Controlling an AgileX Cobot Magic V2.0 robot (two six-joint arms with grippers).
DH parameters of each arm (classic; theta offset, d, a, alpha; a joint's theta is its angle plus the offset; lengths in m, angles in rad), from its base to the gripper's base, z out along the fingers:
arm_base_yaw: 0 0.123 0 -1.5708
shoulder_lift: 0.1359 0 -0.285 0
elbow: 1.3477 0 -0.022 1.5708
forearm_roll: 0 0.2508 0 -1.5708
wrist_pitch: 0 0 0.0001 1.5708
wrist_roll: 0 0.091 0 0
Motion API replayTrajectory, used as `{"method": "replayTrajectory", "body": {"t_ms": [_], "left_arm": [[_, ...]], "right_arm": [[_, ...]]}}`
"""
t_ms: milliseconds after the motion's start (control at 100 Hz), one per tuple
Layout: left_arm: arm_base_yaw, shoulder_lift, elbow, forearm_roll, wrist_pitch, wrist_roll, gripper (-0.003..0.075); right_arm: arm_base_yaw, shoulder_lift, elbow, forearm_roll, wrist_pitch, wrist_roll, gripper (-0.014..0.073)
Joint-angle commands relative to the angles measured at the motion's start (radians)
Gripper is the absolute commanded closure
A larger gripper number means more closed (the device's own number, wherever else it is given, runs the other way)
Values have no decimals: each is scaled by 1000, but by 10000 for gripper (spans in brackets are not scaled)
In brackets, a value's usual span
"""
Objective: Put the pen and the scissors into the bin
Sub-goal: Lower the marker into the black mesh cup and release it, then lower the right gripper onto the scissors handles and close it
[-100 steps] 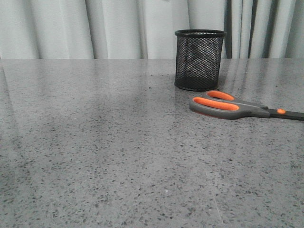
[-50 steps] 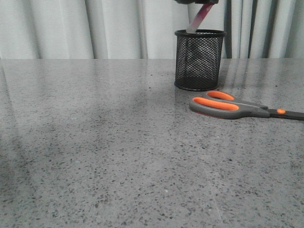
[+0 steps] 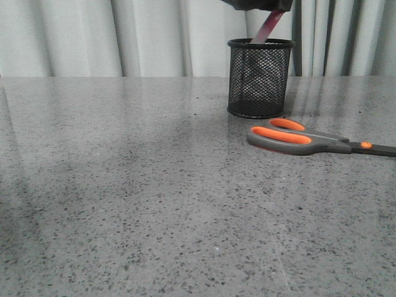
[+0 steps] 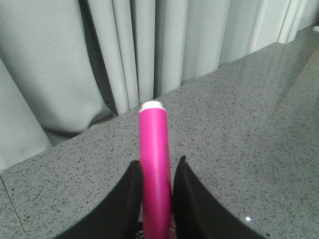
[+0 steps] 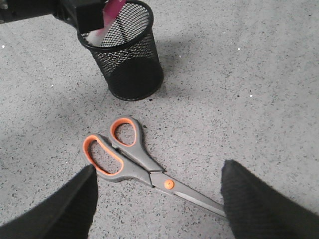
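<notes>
Speckled grey stone makes up the table (image 3: 136,204), bare across its near stretch in the front view. Farther back, toward the right, lie the large scissors with dark grey handles lined in orange (image 3: 297,138), flat on the stone, handle loops pointing toward the middle and dark blades running off to the right. In the right wrist view the right gripper (image 5: 158,201) hangs above these scissors (image 5: 129,159), its two dark fingers (image 5: 259,204) spread wide and holding nothing, one on each side of the blades, clear of them. Just behind the scissors stands the small black wire-mesh cylindrical bin (image 3: 260,78), upright, near the handles but not touching them. Above its rim the left gripper (image 3: 258,4) shows only as a dark mass at the top edge of the front view, clenched on the thick bright pink marker pen (image 3: 266,28), which slants down with its whitish capped end already inside the bin's mouth. The left wrist view shows the pen (image 4: 154,164) pinched between the two black fingers (image 4: 192,199). Pale pleated curtains (image 3: 93,37) close the scene behind.
</notes>
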Motion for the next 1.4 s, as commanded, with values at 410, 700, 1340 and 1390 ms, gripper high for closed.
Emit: {"method": "replayTrajectory", "body": {"t_ms": [410, 700, 1340, 1390], "left_arm": [[25, -173, -40, 39, 7, -1, 430], [200, -342, -38, 176, 410, -3, 740], [563, -1087, 922, 105, 62, -11, 739], [575, -1151, 991, 92, 26, -11, 739]], "right_arm": [[3, 2, -36, 9, -56, -7, 120], [3, 2, -36, 9, -78, -7, 120], [136, 306, -195, 8, 87, -386, 120], [148, 351, -221, 1, 103, -419, 120]]}}
